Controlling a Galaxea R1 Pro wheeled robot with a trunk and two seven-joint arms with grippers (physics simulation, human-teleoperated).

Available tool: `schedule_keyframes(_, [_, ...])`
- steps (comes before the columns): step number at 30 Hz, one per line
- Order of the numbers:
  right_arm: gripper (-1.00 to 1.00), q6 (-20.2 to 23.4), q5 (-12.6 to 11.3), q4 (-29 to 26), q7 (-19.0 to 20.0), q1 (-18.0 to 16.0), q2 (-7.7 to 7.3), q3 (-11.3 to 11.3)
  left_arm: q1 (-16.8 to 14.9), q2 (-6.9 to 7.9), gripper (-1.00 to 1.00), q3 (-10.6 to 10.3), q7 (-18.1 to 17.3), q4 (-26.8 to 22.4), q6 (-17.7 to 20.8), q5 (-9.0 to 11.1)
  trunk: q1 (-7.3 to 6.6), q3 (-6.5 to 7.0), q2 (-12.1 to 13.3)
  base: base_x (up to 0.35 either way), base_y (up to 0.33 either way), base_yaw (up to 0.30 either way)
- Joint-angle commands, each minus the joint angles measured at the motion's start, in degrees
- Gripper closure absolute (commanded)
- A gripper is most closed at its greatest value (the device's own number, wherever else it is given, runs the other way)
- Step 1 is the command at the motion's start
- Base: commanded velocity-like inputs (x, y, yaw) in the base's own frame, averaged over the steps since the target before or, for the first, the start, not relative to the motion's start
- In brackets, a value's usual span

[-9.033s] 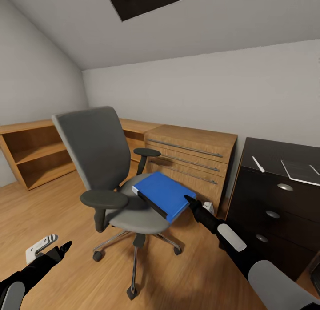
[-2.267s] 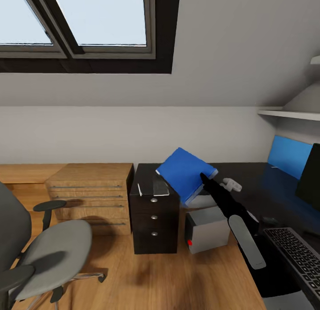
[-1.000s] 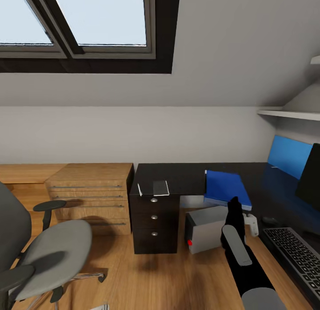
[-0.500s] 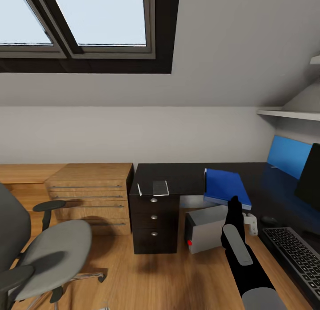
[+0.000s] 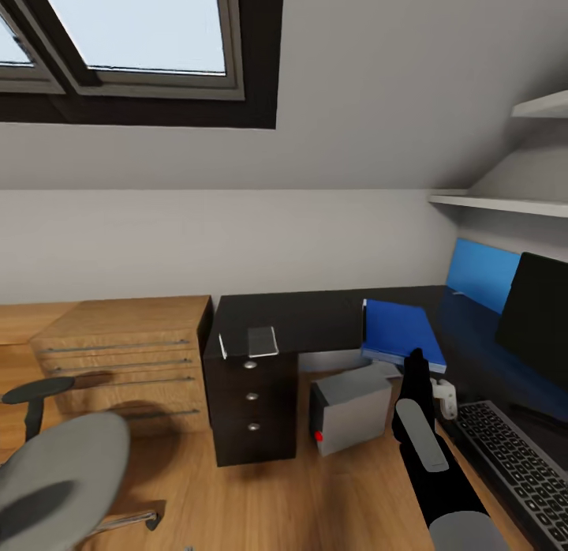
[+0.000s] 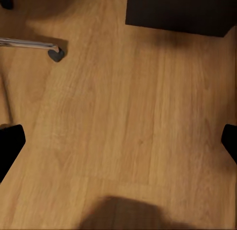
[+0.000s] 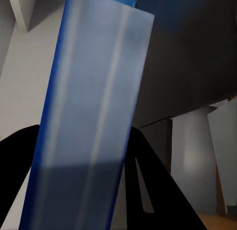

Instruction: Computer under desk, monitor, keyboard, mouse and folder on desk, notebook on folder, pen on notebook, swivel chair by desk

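I have the folder (image 5: 397,333) held above the desk (image 5: 315,318), its near edge between the right gripper (image 7: 81,156) fingers. Pulling back clamped could carry it past the edge, over the computer (image 5: 351,407)

skylight (image 5: 134,30) overhead | light-wood drawer chest (image 5: 126,354) by wall | white shelf (image 5: 505,204) | blue wall panel (image 5: 477,273)

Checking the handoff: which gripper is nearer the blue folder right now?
Right. The right gripper holds the folder's near edge above the desk, page edges between its jaws. The left gripper hangs open over bare floor.
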Motion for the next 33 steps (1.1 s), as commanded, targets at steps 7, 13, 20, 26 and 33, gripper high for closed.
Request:
schedule_keyframes(7, [1.00,-0.1,-0.4,0.0,0.1,0.0,0.03,0.0,0.0,-0.10,-1.00,0.2,0.0,0.0,0.0,-0.6,0.03,-0.07,0.0,0.239,0.000,-0.034])
schedule_keyframes(13, [1.00,-0.1,-0.4,0.0,1.2,0.0,0.03,-0.1,0.0,-0.10,-1.00,0.2,0.1,0.8,0.0,-0.7,0.03,-0.07,0.0,0.216,-0.041,-0.001])
schedule_keyframes(20, [1.00,-0.2,-0.3,0.0,1.7,0.0,-0.06,-0.3,0.0,-0.06,-1.00,0.2,0.1,1.0,-0.2,-0.7,0.03,-0.07,0.0,0.220,-0.165,-0.072])
schedule_keyframes(26, [1.00,-0.2,-0.3,0.0,1.7,0.0,-0.06,-0.3,0.0,-0.02,-1.00,0.1,0.1,1.0,-0.2,-0.7,0.03,-0.07,0.0,0.076,-0.060,-0.240])
schedule_keyframes(33, [1.00,-0.1,-0.4,-0.1,1.6,0.0,0.05,0.0,0.0,-0.01,-1.00,0.1,0.1,1.0,-0.2,-0.6,0.03,-0.09,0.0,0.004,-0.003,-0.068])
